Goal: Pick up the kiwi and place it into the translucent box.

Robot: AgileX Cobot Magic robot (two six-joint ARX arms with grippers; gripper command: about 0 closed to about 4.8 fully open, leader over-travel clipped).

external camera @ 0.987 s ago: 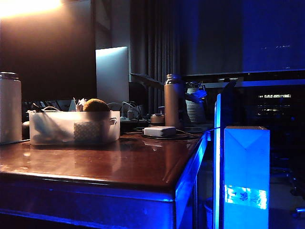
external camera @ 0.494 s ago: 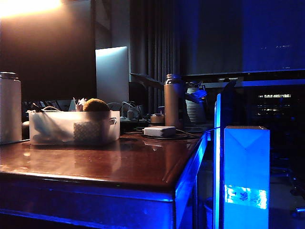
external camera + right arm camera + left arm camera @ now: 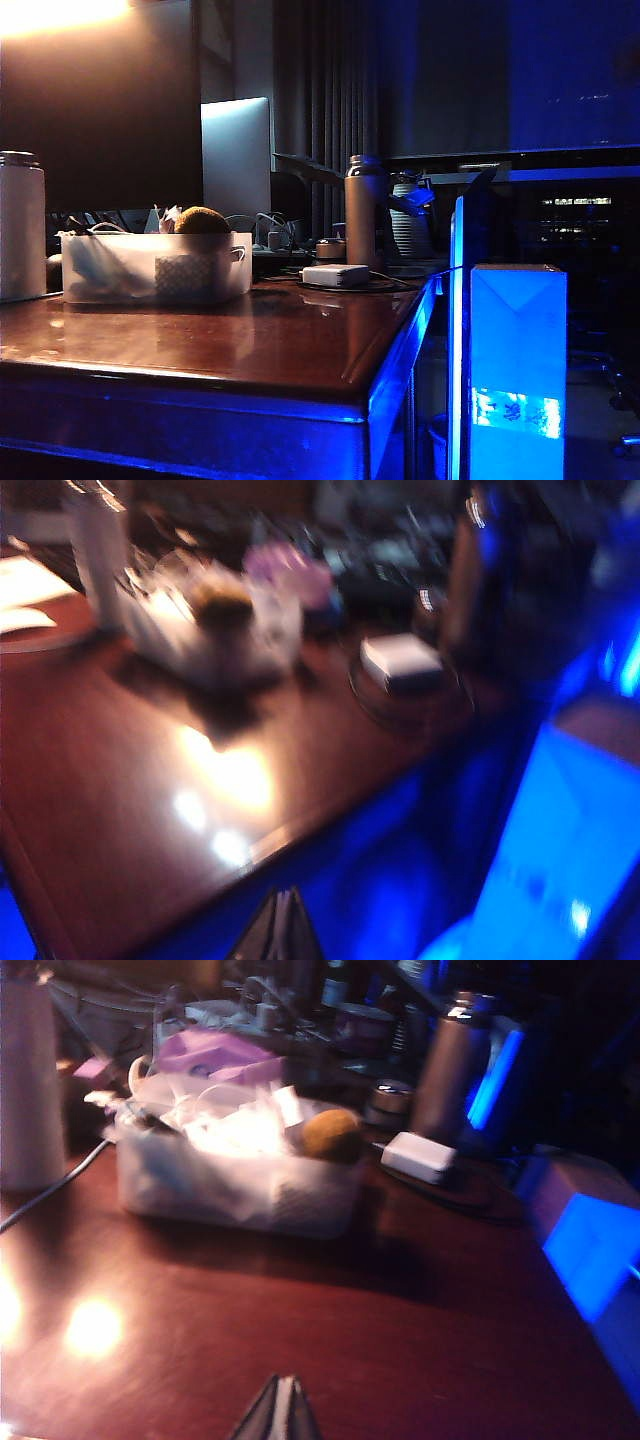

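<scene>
The left gripper (image 3: pixel 281 1400) shows only its two dark, pointed fingertips, pressed together with nothing between them, hanging over bare table well short of the translucent box (image 3: pixel 235 1188). The right gripper (image 3: pixel 281 912) is likewise closed and empty, its tips meeting in a narrow wedge above the table edge, farther from the box than the left one; that view is blurred.

The kiwi (image 3: pixel 202 221) is a dull brown-olive oval with a matte, fuzzy skin. It lies inside the box at the end nearest the small handle, its top rising above the rim.

The box (image 3: pixel 155 266) is low, rectangular, frosted white plastic, with pale clutter showing through its walls. It stands on a glossy reddish-brown wooden table (image 3: pixel 250 345). A flat white adapter (image 3: pixel 335 275) lies beyond the handle end, and a tall white cylinder (image 3: pixel 21 227) stands just beside the opposite end.
</scene>
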